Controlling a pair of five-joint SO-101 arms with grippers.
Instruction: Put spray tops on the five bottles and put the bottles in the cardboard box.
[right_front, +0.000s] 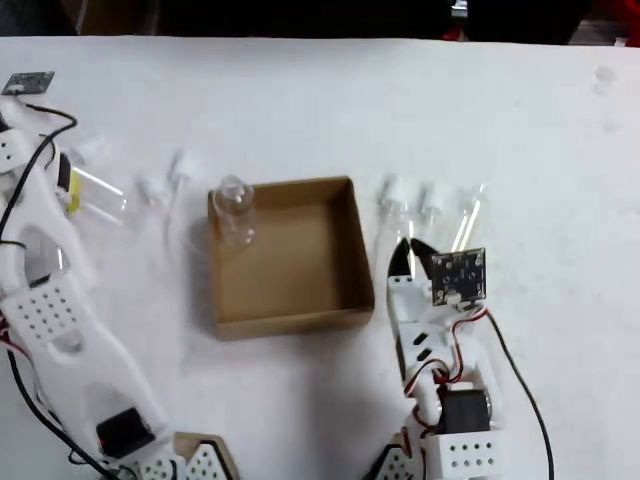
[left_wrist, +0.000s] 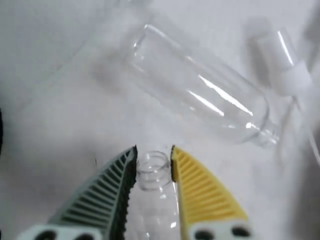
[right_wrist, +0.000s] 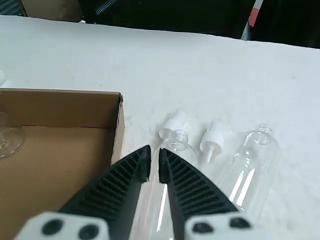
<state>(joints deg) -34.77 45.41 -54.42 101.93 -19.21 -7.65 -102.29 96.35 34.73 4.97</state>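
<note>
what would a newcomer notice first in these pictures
The open box in the middle of the table, a clear bottle at its left wall. Far left, the left fingers clamp a capless bottle by the neck; more bottles and spray tops lie right of the box.

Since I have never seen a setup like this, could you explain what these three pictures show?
Two small robot arms sit side by side at a white table. One picture looks down from above; the other two come from cameras on each arm's wrist. The left gripper, with green and yellow fingers, is closed on the open neck of a clear bottle. The right gripper, black, holds nothing above bottles and spray tops lying beside the cardboard box. One bottle is already in the box.
</note>
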